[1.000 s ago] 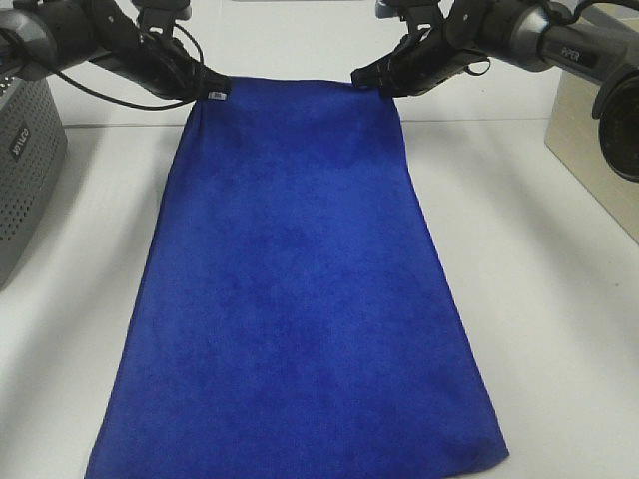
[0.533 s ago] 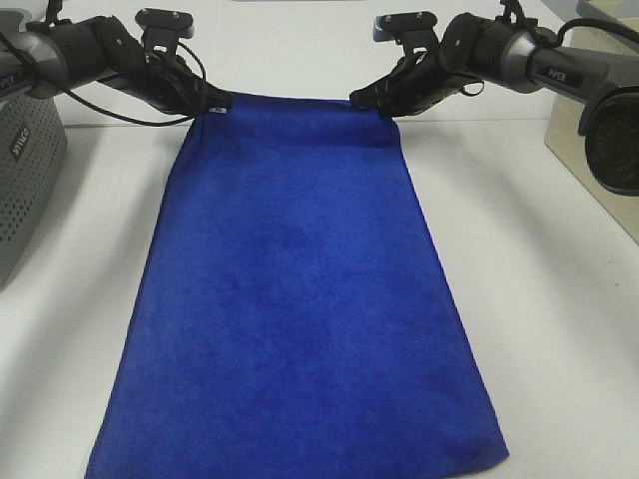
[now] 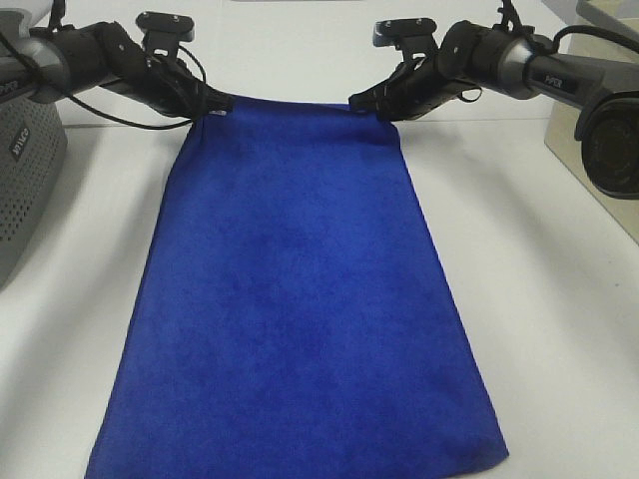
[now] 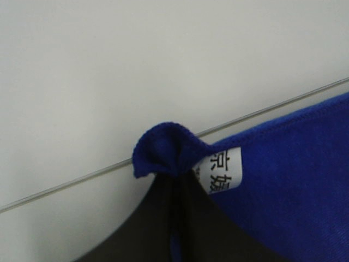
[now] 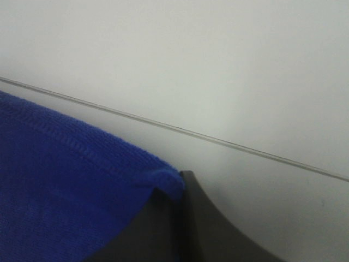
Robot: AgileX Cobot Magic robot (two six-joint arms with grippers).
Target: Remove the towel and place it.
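The royal-blue towel (image 3: 300, 289) stretches lengthwise across the white table, from its far edge down to the near bottom of the high view. My left gripper (image 3: 213, 103) is shut on the towel's far left corner, where the small white tag (image 4: 221, 174) shows beside the pinched fold (image 4: 161, 155). At the far right corner my right gripper (image 3: 367, 101) is shut on the towel (image 5: 65, 191), its black jaws pressed together over the hem. Both far corners are held up a little above the table.
A grey perforated box (image 3: 25, 175) stands at the left edge. A beige box (image 3: 589, 150) stands at the right edge. A thin seam line (image 5: 218, 142) runs across the white table behind the towel.
Both arms have lowered slightly with the towel's far corners. The towel's far edge lies lower.
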